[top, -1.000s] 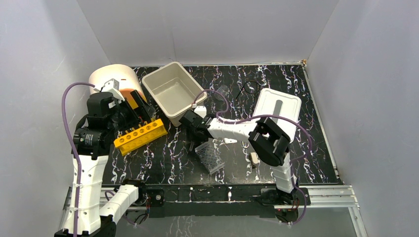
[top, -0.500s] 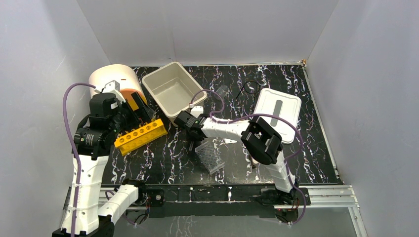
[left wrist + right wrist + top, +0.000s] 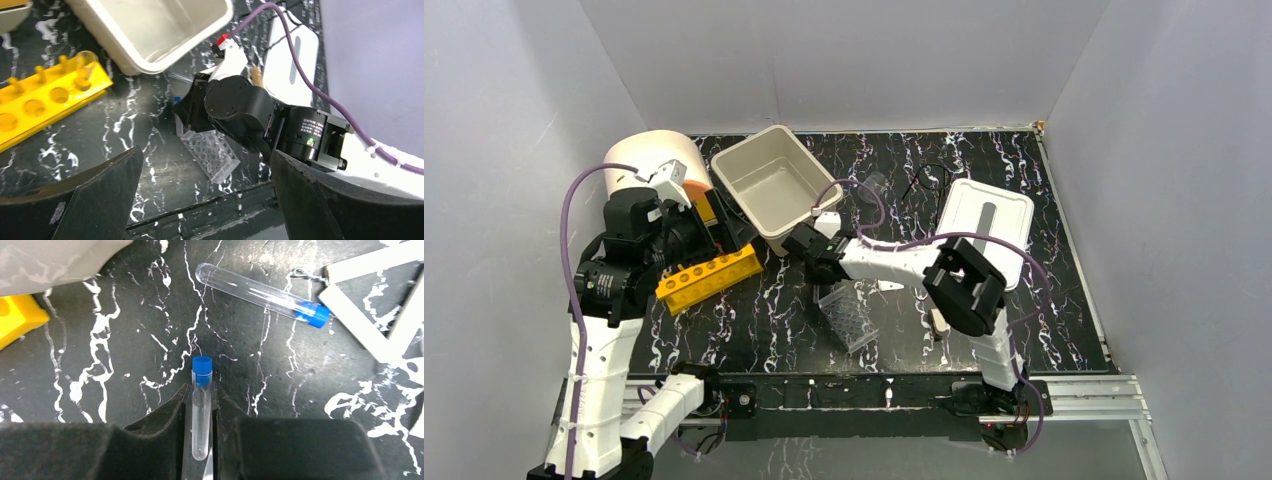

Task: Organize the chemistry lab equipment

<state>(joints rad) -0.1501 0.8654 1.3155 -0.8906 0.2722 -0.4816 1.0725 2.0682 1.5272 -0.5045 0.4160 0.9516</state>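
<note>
- the right jaws (image 3: pixel 202 390) are clenched on a thin clear tube with a blue cap (image 3: pixel 201 412).
- the tube lies straight along the fingers. its blue cap pokes out past the tips and its round end points back toward the wrist.
- i cannot tell if the tube is lifted or touching the black worktop (image 3: pixel 1074 300).
- the yellow rack (image 3: pixel 709 277) lies to the left of these jaws, and only its corner peeks in at the left edge of the right wrist view. the beige tub (image 3: pixel 774 185) is just behind.
- a second tube (image 3: pixel 255 290) with a blue cap lies flat on the worktop, ahead and to the right of the jaws. its cap is near the white triangle (image 3: pixel 370 325).
- the clear well tray (image 3: pixel 848 315) sits just beside the right arm, on the near side.
- the left jaws (image 3: pixel 205 155) are spread wide and hold nothing. they hang above the worktop near the rack.
- the left arm is closer to the rack, but the right arm has the tube.
- i think the tube goes in a rack hole next. so the right arm has to swing left and tip the tube so its round end points down.
</note>
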